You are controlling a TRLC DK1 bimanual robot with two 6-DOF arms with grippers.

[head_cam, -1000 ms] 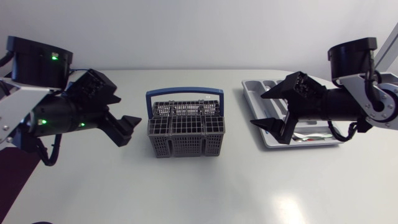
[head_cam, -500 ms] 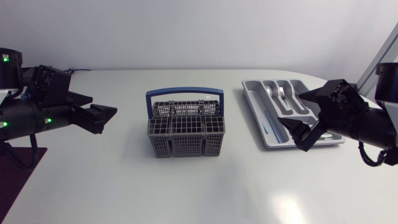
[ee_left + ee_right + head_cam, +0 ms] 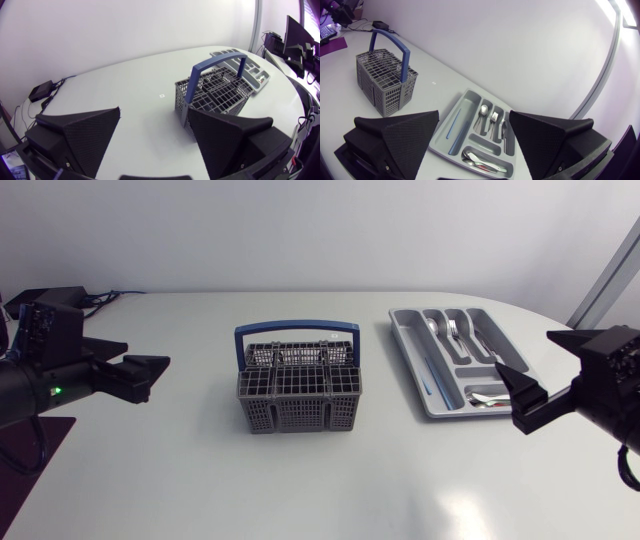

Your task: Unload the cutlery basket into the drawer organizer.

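Note:
The grey wire cutlery basket with a blue handle stands mid-table, and no cutlery shows inside it. The grey drawer organizer lies to its right, holding spoons, forks and a thin blue stick. My left gripper hangs open well left of the basket, empty. At the right edge my right gripper stands open and empty, just right of the organizer's near end. In the left wrist view the basket is ahead of the open left gripper. In the right wrist view the organizer lies ahead of the open right gripper, the basket farther off.
A small black box with cables sits at the table's far left corner. Bare white tabletop stretches in front of the basket and organizer.
Both arms have drawn back toward the side edges, the left away from the basket, the right off the organizer. Both grippers stayed open.

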